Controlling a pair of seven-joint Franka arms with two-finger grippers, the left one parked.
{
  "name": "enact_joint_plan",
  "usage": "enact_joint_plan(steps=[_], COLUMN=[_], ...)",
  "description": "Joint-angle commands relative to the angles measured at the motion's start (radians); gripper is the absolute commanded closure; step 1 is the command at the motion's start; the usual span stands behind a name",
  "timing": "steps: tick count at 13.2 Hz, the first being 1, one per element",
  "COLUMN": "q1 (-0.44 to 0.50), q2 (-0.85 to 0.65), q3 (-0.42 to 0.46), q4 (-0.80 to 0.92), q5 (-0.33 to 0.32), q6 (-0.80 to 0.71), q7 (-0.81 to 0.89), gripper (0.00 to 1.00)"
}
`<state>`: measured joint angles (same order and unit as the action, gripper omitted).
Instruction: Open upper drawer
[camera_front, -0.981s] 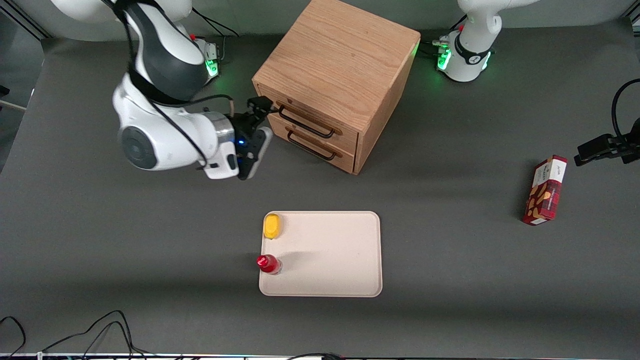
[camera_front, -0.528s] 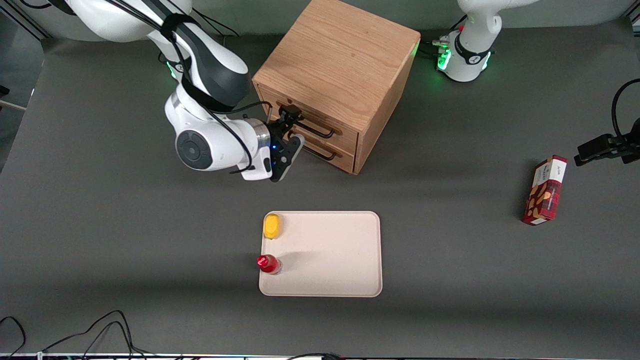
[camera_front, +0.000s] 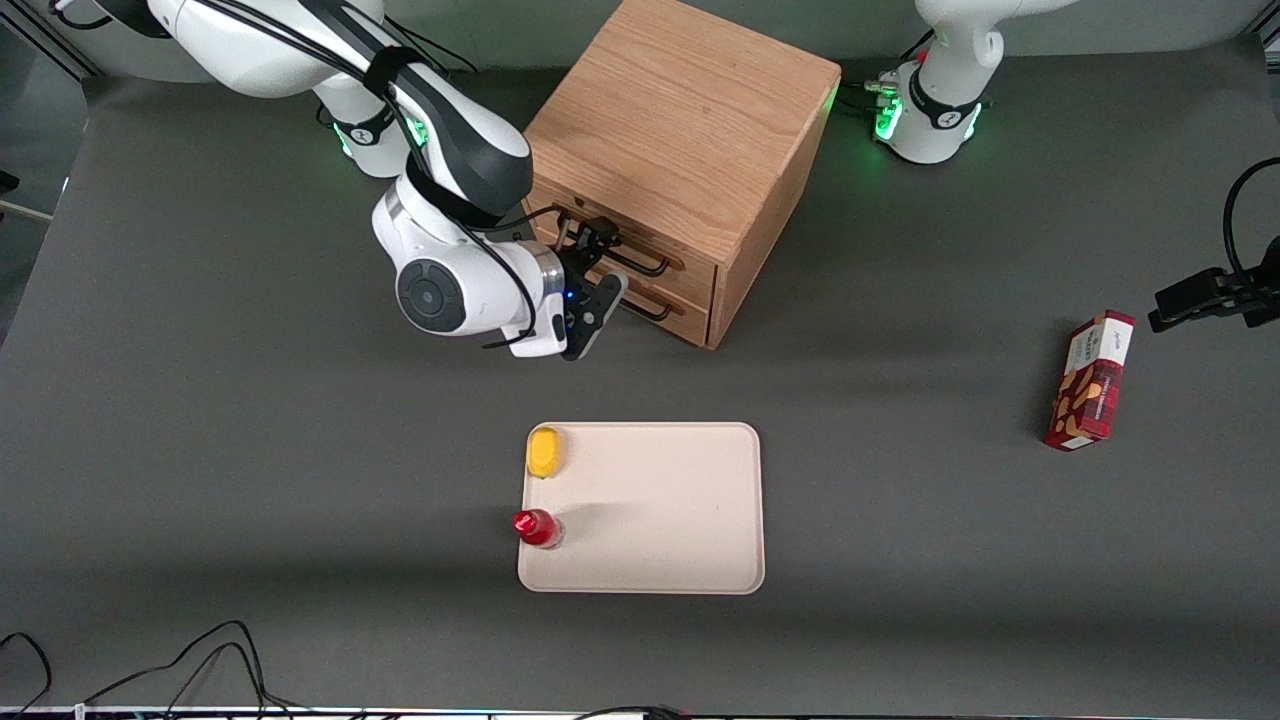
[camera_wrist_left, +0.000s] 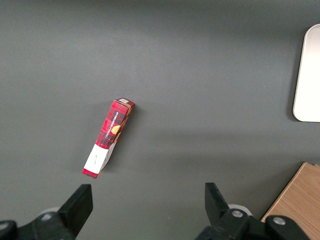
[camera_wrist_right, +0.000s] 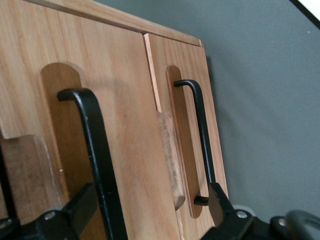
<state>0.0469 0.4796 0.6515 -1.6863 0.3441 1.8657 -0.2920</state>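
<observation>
The upper drawer (camera_front: 640, 240) is the top one of two in the front of the wooden cabinet (camera_front: 680, 130), which stands on the gray table (camera_front: 200, 450) farther from the front camera than the tray (camera_front: 660, 510). It sits flush with the cabinet's face, shut. In the front view its black handle (camera_front: 640, 262) is partly covered by the gripper (camera_front: 600, 262); the right wrist view shows the handle (camera_wrist_right: 97, 165) close up, running between the two fingertips (camera_wrist_right: 75, 212), with the lower drawer's handle (camera_wrist_right: 200, 135) beside it. The fingers are spread wide on either side of the bar and do not press on it. The left wrist view shows the red box (camera_wrist_left: 107, 137) from above, lying flat toward the parked arm's end of the table. On the tray's edge are a yellow piece (camera_front: 544, 452) and a red bottle (camera_front: 536, 527).
</observation>
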Motion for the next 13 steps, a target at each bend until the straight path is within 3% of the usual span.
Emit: enact_joint_plan(steps=[1, 9, 13], q1=[-0.005, -0.022, -0.024], q2=[0.014, 0.138, 0.171], q3=[0.013, -0.024, -0.075], q4=[-0.007, 0.174, 0.259], q5=[-0.025, -0.12, -0.12], q6=[0.021, 0.009, -0.043], q7=[0.022, 0.024, 0.014], gripper=[0.0, 0.0, 0.0])
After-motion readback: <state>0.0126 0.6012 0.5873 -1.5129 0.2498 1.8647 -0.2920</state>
